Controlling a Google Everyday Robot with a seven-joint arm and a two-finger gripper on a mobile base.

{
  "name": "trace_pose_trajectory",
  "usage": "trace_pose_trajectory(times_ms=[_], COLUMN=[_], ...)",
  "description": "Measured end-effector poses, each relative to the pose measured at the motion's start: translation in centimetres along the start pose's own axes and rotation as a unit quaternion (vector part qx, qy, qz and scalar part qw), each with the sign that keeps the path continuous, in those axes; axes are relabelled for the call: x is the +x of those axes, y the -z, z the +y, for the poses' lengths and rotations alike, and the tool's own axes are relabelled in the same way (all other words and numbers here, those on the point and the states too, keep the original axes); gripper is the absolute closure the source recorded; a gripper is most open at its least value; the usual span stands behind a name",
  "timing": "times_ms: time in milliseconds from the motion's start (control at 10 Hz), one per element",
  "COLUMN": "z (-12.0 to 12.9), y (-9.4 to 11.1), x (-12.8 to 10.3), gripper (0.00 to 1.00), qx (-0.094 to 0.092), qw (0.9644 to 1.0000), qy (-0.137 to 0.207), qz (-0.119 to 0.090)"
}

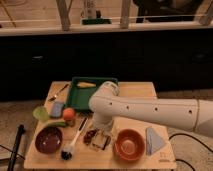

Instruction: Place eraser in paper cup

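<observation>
The pincer (98, 138) is held low over the front of the desk (142, 91), between the brush (75, 141) and the orange bowl (130, 145). It cannot be told if it is spread or pinching something.

A small dark block, likely the eraser (90, 136), is seen right at the pincer. A pale shape touching it may be the cup (103, 143), but much is hidden by the arm (145, 109).

The eraser is judged to be light, a bit rubbery and not slippery. It should be pinched across its two long sides, in the middle. The cup is thin and light, so it could be tipped or pushed by a bump.

The brush and the orange bowl are near on each side and could be knocked. A maroon bowl (48, 139), an orange ball (68, 114), a blue-grey pad (57, 108) and a green tray (95, 93) are set farther off.
</observation>
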Motion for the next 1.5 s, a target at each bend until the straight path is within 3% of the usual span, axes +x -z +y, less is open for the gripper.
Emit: trace_pose_trajectory(times_ms=[1500], z=[-0.04], y=[0.66], x=[0.95], gripper=[0.2], qx=[-0.001], qw=[1.0], qy=[-0.005], qz=[0.001])
